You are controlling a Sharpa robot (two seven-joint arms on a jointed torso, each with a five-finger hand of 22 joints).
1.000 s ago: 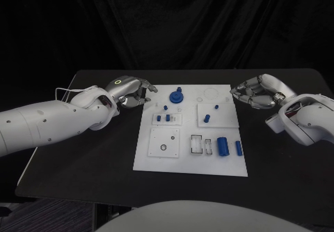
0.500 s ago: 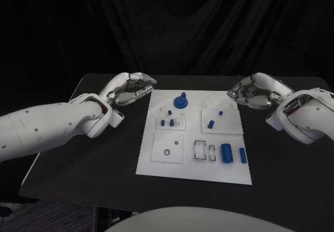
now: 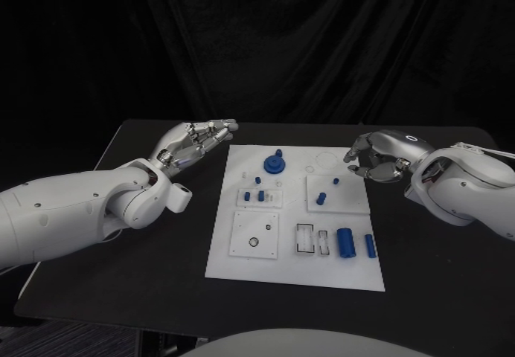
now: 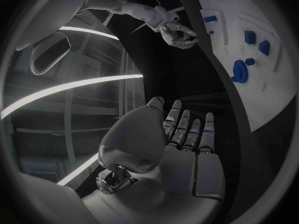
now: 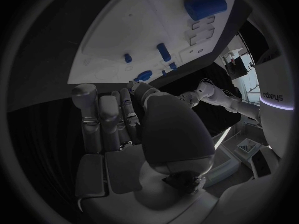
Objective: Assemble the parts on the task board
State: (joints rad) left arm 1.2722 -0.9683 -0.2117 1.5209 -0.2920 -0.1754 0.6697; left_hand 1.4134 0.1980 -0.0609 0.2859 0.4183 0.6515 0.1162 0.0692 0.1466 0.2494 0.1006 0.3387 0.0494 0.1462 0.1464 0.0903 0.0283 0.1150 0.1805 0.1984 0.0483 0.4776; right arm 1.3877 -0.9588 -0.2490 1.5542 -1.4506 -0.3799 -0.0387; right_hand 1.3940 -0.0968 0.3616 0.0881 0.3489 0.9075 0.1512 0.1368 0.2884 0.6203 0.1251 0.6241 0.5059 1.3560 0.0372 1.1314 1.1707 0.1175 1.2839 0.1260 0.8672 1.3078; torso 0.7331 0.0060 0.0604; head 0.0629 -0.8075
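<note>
The white task board lies in the middle of the black table. A round blue part stands near its far edge, small blue pegs stand in the middle blocks, and two blue cylinders lie at the near right. My left hand hovers off the board's far left corner, fingers straight and spread, holding nothing; the left wrist view shows its flat palm. My right hand hangs off the board's far right corner, fingers loosely bent with nothing in them, as its palm also shows.
The black table has bare room on both sides of the board and in front of it. A white raised block with a small ring hole sits at the board's near left. Black curtains close off the back.
My left hand has gone from a loose curl to flat, spread fingers. My right hand has opened a little and dropped slightly toward the table. The camera has shifted.
</note>
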